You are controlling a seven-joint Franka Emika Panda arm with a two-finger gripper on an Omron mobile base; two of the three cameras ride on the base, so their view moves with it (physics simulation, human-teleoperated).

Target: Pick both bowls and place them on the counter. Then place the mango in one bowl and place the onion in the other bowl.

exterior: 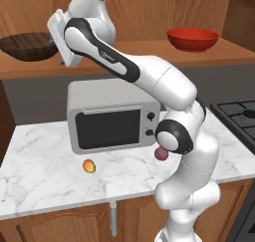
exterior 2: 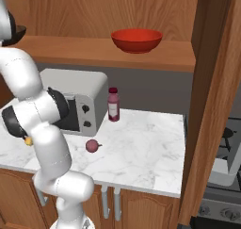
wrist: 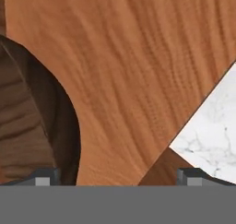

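My jaws stand wide, holding nothing, above the shelf point(wrist: 138, 71). The wooden bowl point(wrist: 27, 126) sits at nine o'clock in the hand view — rigid, light I judge, smooth-walled — so I'd pinch its rim.

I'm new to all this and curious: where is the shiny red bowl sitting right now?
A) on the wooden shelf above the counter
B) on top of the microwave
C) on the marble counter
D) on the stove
A: the red bowl rests on the brown wooden shelf, above the microwave and the marble counter.
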